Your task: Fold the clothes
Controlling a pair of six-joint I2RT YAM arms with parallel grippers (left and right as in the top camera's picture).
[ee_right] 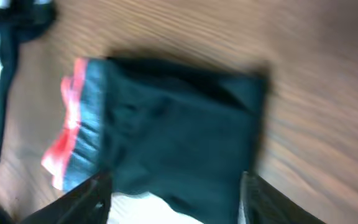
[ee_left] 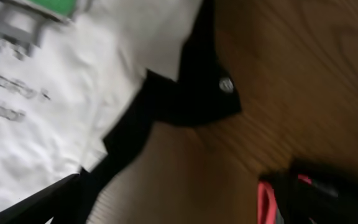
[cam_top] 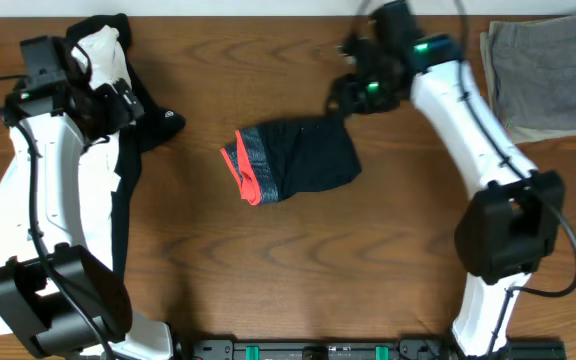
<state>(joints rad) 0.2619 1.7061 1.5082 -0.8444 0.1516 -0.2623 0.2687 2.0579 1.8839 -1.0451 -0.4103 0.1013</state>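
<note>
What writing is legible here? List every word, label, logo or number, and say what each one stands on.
Nothing here can be quoted; no text reads clearly.
On the white T-shirt: grey printed lettering, too blurred to read.
On the black cloth beside it: a small round white mark, too small and blurred to read.
On the trousers: no lettering visible.

Soft even light, blurred wrist views
</note>
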